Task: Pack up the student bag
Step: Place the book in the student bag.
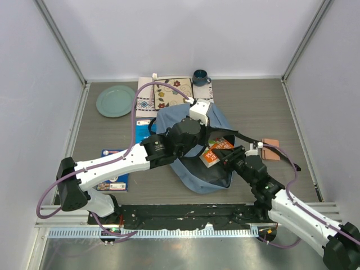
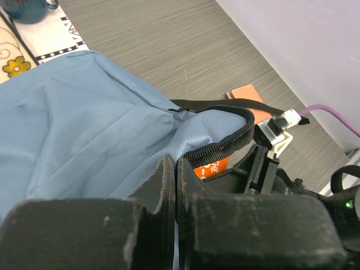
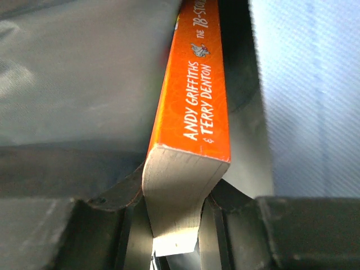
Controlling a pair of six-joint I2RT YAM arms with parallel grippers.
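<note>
The light-blue student bag (image 1: pixel 205 179) lies in the middle of the table with its mouth facing right. My left gripper (image 1: pixel 207 125) is shut on the bag's (image 2: pixel 84 124) fabric just beside the black zipper edge (image 2: pixel 225 143) and holds that edge lifted; blue cloth shows between the pads at my left gripper (image 2: pixel 176 169). An orange paperback (image 1: pixel 216 149) sits partly inside the opening, held at its page end by my right gripper (image 1: pixel 229 156). In the right wrist view the orange paperback (image 3: pixel 197 101) points spine-up into the grey lining (image 3: pixel 73 84), with my right gripper (image 3: pixel 174 208) shut on it.
A green plate (image 1: pixel 115 101), an embroidered white mat (image 1: pixel 163 93) and a dark blue mug (image 1: pixel 201 77) stand at the back. A blue-covered book (image 1: pixel 112 169) lies at the left under my left arm. A small reddish-brown block (image 1: pixel 271 149) lies right of the bag.
</note>
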